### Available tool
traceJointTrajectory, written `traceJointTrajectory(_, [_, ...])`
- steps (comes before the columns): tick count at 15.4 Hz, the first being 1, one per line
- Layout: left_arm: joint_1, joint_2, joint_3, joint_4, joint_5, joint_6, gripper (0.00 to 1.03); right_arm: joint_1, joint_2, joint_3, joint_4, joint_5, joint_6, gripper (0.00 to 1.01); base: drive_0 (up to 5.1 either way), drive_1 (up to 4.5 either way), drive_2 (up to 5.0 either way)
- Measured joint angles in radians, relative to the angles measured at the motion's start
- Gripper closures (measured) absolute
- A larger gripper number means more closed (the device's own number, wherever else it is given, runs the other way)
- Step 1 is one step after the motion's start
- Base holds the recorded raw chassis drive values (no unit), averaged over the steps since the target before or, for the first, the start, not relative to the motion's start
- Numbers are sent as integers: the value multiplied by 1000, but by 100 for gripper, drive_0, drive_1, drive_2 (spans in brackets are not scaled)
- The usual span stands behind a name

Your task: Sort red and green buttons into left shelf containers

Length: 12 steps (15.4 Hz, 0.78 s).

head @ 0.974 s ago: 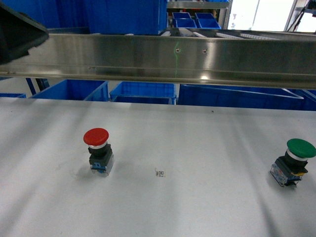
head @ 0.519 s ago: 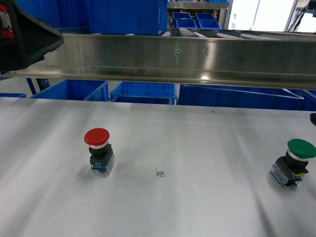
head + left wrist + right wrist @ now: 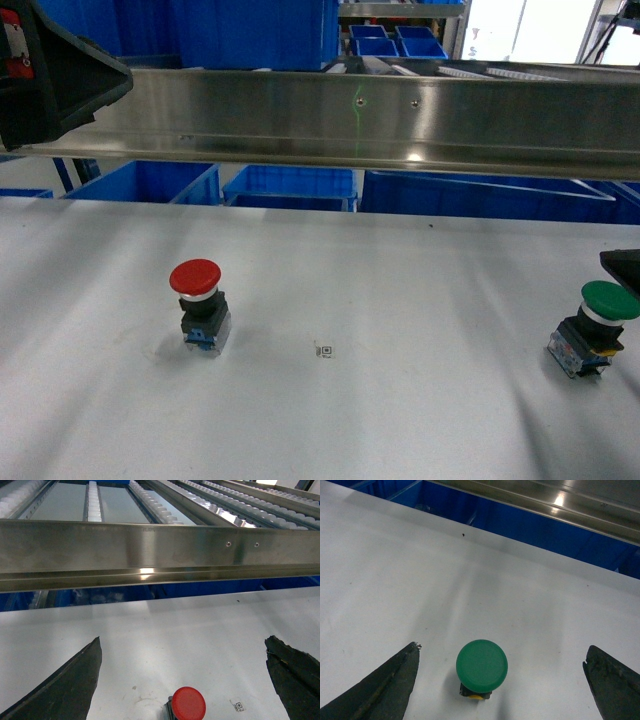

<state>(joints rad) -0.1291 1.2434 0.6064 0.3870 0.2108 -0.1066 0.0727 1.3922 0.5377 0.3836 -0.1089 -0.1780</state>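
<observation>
Nothing is sorted yet, judging by how things lie: both buttons stand on the white table [image 3: 420, 300], near the robot and well apart from each other. The red button [image 3: 199, 305] sits upright on the left, cap up; the green button [image 3: 596, 328] sits at the far right edge of the head view, tilted a little on its base. Between them lies a tiny square marker [image 3: 325, 350]. Neither button is touched. The left gripper [image 3: 182, 680] hangs above the red button with its fingers spread wide, the red cap showing low between the two dark fingertips in the left wrist view. The right gripper [image 3: 500, 680] is likewise wide, with the green cap centred between its fingertips and clear table on both sides; in the head view only a dark corner of it shows just above the green button. Beyond the table's far edge runs a long steel rail [image 3: 360, 120], and under and behind it stand the big blue bins [image 3: 150, 182], the left ones being where the buttons should go. So both pick-ups and both drops appear to remain, with each arm seemingly lined up for a first grasp.
</observation>
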Motion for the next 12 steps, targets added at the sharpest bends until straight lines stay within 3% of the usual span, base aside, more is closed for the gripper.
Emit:
traceJointTrajectory(4, [0,0,0,0,0,0,5,22,48,69,-36,-11,13,3,0,0,0])
traceJointTrajectory(8, [0,0,0,0,0,0,5,27,144,150,-124,-50,82,3,0,0,0])
traceJointTrajectory(12, [0,0,0,0,0,0,5,17,196,187,-148,-40,108,3,0,0,0])
